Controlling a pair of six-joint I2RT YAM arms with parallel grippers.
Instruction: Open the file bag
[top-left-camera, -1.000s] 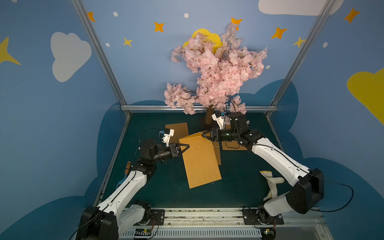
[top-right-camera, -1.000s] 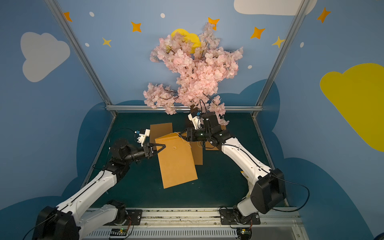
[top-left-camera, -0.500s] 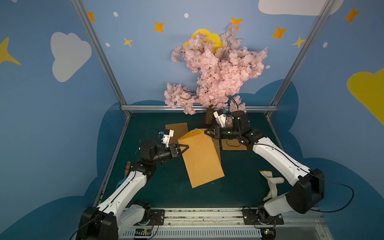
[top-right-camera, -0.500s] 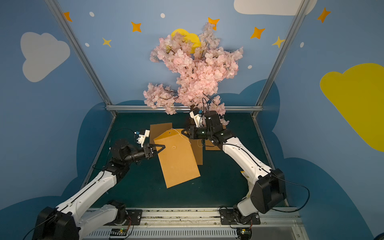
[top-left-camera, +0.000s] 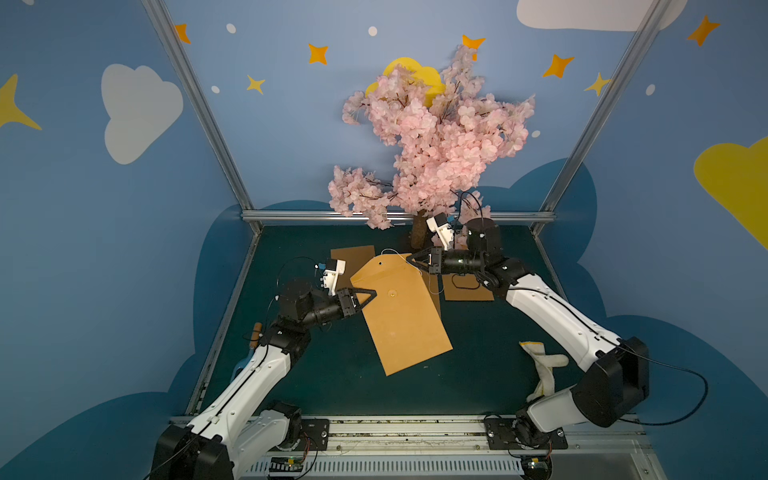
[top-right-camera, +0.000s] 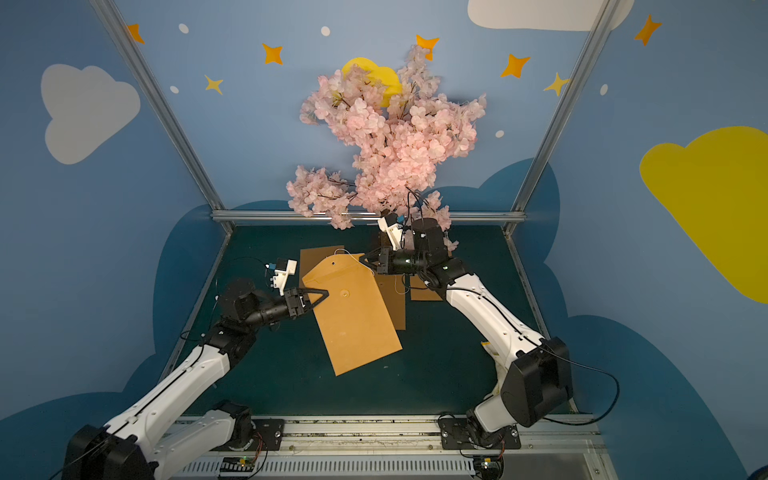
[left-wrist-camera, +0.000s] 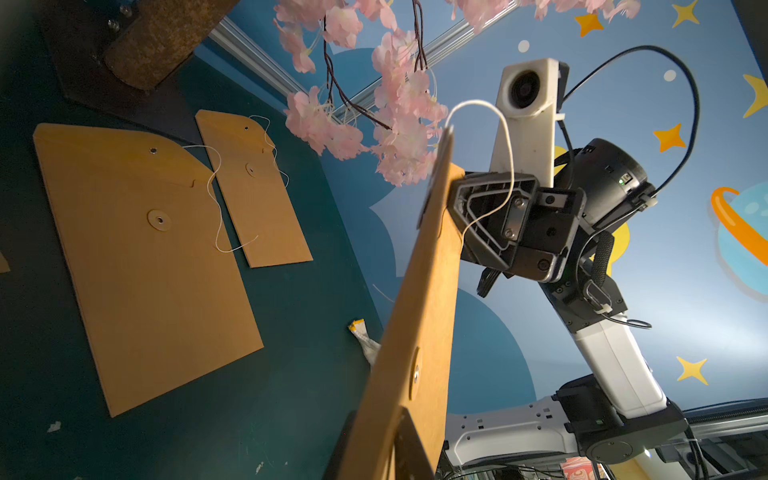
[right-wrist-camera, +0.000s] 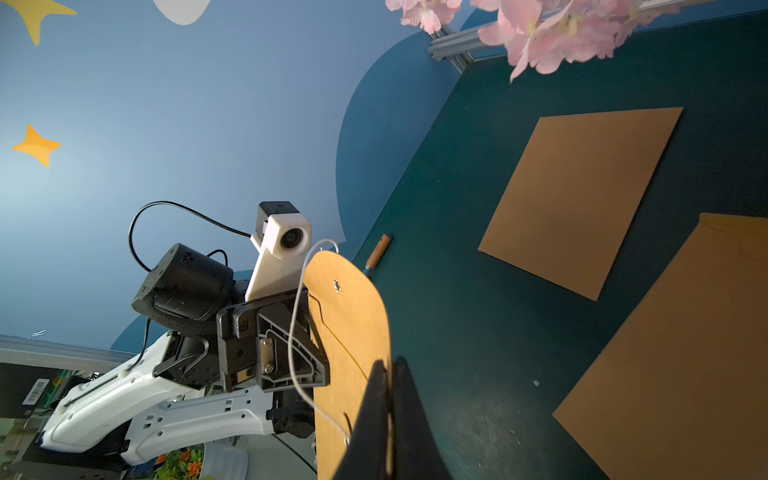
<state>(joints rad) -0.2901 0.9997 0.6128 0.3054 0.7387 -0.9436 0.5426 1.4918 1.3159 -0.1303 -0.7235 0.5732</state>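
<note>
1. Closing on the upper right edge of the file bag (top-left-camera: 403, 320), the right gripper (top-left-camera: 410, 262) now has its jaws pressed together with the kraft sheet between them. A second ago they stood apart beside the flap (top-left-camera: 380, 270). Whether the string (left-wrist-camera: 475, 102) is also caught cannot be told.
2. The left gripper (top-left-camera: 373, 293) is letting go of the opposite, left edge just below the flap.
3. The file bag spans both grippers, tilted, with its upper end raised off the table (top-left-camera: 332, 374). Whether its lower end touches the table cannot be told. It has swung slightly since the right arm moved in.
4. The string hangs in a loose arc from the flap eyelet and is not wound around the button (top-left-camera: 391, 294). The flap stands open, extending up from the body.
5. Consequence: the bag is now held by the right gripper, so the left one can release; the flap is already lifted.
6. A large flat envelope (left-wrist-camera: 145, 266) and a small flat envelope (left-wrist-camera: 253, 199) lie on the table, well apart from both grippers.
</note>
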